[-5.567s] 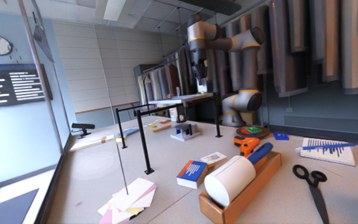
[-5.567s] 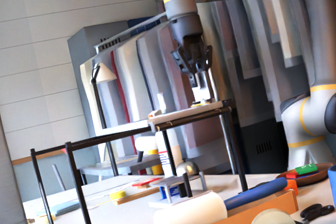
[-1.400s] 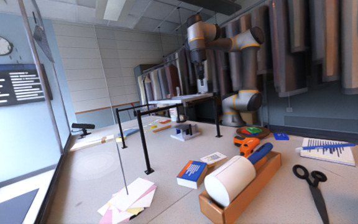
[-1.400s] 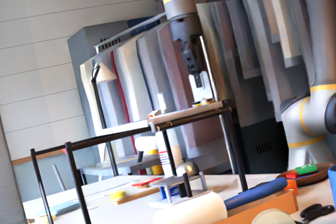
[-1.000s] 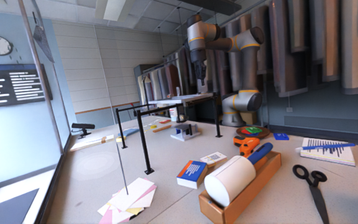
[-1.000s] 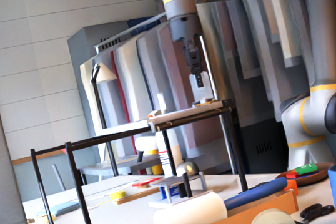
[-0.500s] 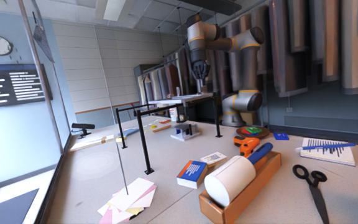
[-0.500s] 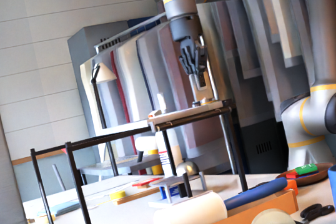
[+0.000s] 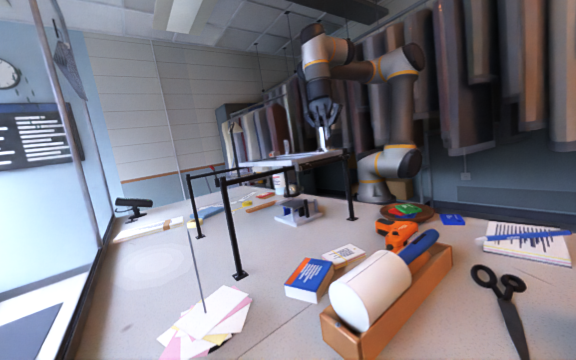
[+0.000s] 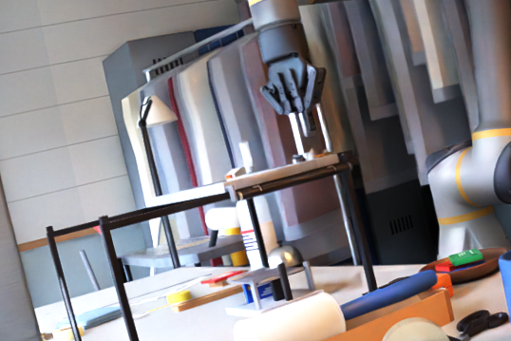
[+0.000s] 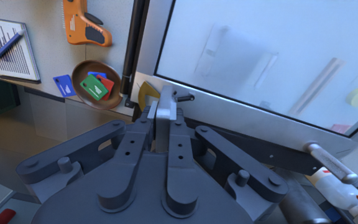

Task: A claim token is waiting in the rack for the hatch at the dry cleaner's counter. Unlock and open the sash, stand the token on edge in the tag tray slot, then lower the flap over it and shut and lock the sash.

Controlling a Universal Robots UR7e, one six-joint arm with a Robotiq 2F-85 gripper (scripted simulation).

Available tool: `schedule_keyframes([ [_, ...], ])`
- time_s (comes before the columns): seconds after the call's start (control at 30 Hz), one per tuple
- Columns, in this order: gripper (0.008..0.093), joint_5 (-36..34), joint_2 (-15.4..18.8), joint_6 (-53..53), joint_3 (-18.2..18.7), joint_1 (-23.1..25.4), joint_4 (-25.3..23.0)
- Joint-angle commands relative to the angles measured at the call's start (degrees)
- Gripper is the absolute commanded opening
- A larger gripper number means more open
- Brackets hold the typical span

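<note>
My gripper (image 11: 162,119) is above the near edge of the raised sash (image 11: 259,62), a frosted pane in a grey frame lying flat on top of a black stand. The upright grey claim token is clamped in its closed fingers (image 10: 304,123). A small black pin (image 11: 183,98) sticks out beside the token. A grey bar handle (image 11: 329,161) runs along the same frame edge. The tag tray (image 9: 298,211) sits on the counter under the stand. The token rack is not clear to me.
A brown dish (image 11: 96,84) with green, red and blue cards lies on the counter below, with an orange drill (image 11: 82,25) and a notepad (image 11: 9,49) beyond it. In the side camera a box with a white roll (image 9: 383,295), books and scissors (image 9: 505,305) fill the near counter.
</note>
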Motion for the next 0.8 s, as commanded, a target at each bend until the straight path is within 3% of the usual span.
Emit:
schedule_keyframes([
  [0.0,0.008,-0.22,-0.07,-1.34,-0.02,-0.06,0.13],
  [0.77,0.008,-0.22,-0.07,-34.61,-0.02,-0.06,0.13],
])
